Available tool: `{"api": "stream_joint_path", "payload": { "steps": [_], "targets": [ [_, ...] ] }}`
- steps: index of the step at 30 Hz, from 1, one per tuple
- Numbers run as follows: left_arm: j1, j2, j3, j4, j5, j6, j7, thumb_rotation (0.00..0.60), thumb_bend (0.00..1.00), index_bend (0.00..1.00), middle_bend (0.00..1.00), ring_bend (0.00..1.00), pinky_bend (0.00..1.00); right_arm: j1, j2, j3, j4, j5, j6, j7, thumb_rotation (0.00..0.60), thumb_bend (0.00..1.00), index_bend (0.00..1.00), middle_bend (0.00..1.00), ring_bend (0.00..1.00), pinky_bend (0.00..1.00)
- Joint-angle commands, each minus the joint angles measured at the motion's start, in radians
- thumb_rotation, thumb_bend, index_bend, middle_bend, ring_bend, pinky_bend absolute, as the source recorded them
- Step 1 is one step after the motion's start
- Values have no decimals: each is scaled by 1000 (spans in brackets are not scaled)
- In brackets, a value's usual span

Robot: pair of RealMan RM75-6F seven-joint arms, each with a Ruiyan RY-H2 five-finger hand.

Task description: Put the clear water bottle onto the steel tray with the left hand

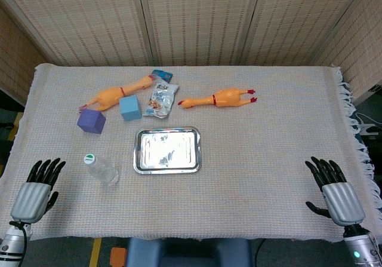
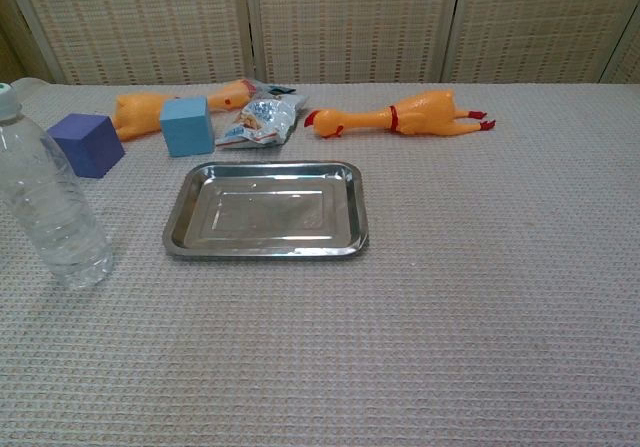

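Note:
The clear water bottle [image 1: 100, 169] [image 2: 48, 199] stands upright on the table, left of the steel tray [image 1: 167, 150] [image 2: 266, 210], with a green-white cap. The tray is bare and lies near the table's middle. My left hand [image 1: 37, 189] hovers at the front left corner of the table, fingers spread, holding nothing, a short way left of the bottle. My right hand [image 1: 334, 189] hovers at the front right, fingers apart and holding nothing. Neither hand shows in the chest view.
Behind the tray lie a purple cube [image 1: 91, 121], a blue cube [image 1: 130, 108], a snack packet [image 1: 161, 98] and two rubber chickens [image 1: 116, 92] [image 1: 218, 98]. A woven cloth [image 1: 268, 159] covers the table; wicker panels stand behind.

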Motion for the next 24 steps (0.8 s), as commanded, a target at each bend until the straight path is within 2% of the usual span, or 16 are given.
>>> {"api": "stream_joint_path", "payload": {
  "steps": [1,4,8,11,17,24],
  "targets": [
    [-3,8,4,-11,1,-14,-38,600,347,0,0,0,12,0,0,0,-1,-2,0,5,600,65,0,0,0,0],
    [-13,20,17,-31,12,-43,-158,600,346,0,0,0,50,0,2,-1,-1,-9,6,15,600,65,0,0,0,0],
    [-43,10,35,-25,18,-116,-506,600,342,0,0,0,93,1,1,0,6,-10,6,28,600,65,0,0,0,0],
    [-83,-3,42,4,15,-197,-747,600,338,0,0,0,75,4,-1,0,10,-11,3,32,600,65,0,0,0,0],
    [-127,-54,18,44,8,-242,-925,600,332,0,0,0,56,8,-3,-3,12,-14,-5,29,600,65,0,0,0,0],
    [-164,-95,-9,68,-4,-268,-1034,600,319,0,0,0,44,12,-2,-2,13,-5,-18,32,600,65,0,0,0,0]
  ]
}}
